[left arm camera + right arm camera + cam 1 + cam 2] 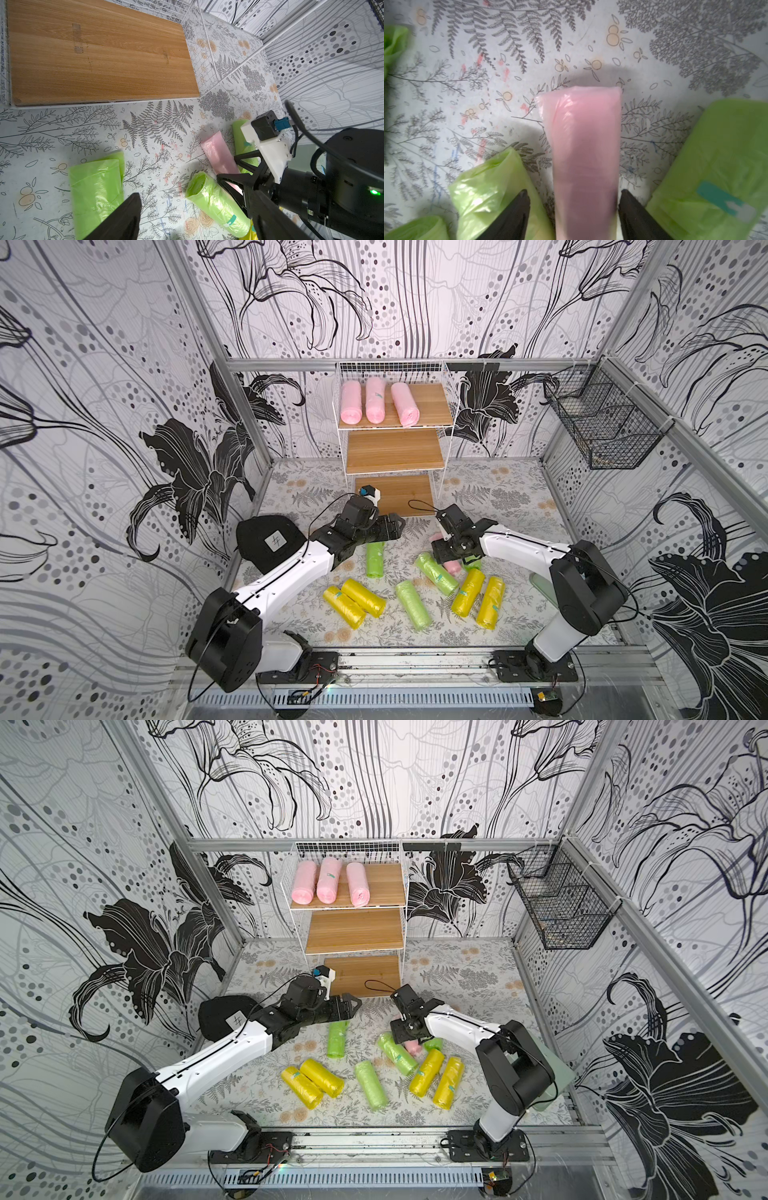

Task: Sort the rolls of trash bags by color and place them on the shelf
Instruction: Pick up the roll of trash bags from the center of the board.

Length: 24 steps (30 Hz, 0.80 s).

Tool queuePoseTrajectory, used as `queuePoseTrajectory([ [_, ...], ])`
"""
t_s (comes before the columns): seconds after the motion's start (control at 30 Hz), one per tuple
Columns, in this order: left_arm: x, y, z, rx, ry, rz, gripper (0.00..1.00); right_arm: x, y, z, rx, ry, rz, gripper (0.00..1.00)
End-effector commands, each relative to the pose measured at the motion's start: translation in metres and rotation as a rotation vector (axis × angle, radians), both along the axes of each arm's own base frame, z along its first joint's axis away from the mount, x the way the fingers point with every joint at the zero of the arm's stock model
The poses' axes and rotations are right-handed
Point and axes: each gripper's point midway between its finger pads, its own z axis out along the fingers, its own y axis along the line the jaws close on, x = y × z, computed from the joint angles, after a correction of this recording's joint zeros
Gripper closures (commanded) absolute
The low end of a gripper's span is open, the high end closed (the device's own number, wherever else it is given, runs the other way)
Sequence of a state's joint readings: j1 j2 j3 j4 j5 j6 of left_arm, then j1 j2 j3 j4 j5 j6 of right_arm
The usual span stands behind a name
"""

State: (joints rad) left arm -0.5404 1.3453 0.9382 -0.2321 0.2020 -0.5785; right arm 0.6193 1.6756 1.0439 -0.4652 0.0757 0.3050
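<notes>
Pink roll (583,155): flat on the counter (498,497), right of centre, hemmed in by green rolls (492,187).
Right end effector (574,192): wide, straddling it, not yet clamped.
Left end effector (196,194): wide, empty.
Shelf (440,406): far; top board holds three pink rolls (376,400), so probably where this one goes.

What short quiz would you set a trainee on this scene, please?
1. True or false: all pink rolls are on the shelf.
2. Which shelf boards are bare? A: the top one only. B: the middle and bottom ones. C: none.
3. How many yellow rolls lie on the table?

Key
1. False: three lie on the top board; a fourth pink roll lies on the table between the right gripper's fingers.
2. B.
3. Four.
</notes>
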Motion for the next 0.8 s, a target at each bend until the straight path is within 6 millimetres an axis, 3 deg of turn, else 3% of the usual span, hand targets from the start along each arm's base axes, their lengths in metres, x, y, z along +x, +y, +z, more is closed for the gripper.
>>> queuePoseTrajectory([
  [0.0, 0.003, 0.002, 0.001, 0.008, -0.026, -0.002, 0.15, 0.003, -0.019, -0.008, -0.089, 0.018, -0.039, 0.31],
  [0.27, 0.002, 0.004, 0.000, 0.014, -0.026, 0.002, 0.15, -0.014, -0.028, -0.024, -0.119, 0.080, -0.018, 0.33],
  [0.37, 0.003, 0.004, 0.000, 0.015, -0.027, 0.006, 0.16, -0.022, -0.024, -0.031, -0.079, 0.102, 0.002, 0.35],
  [0.5, 0.005, 0.004, 0.001, 0.012, -0.032, 0.013, 0.15, -0.018, -0.011, -0.034, -0.032, 0.104, 0.026, 0.41],
  [0.7, 0.010, 0.011, -0.002, -0.052, -0.008, 0.077, 0.16, -0.002, -0.006, -0.010, -0.005, 0.004, 0.043, 0.53],
  [0.77, 0.014, 0.013, -0.001, -0.135, 0.002, 0.110, 0.16, 0.001, -0.005, 0.013, 0.026, -0.072, 0.052, 0.55],
])
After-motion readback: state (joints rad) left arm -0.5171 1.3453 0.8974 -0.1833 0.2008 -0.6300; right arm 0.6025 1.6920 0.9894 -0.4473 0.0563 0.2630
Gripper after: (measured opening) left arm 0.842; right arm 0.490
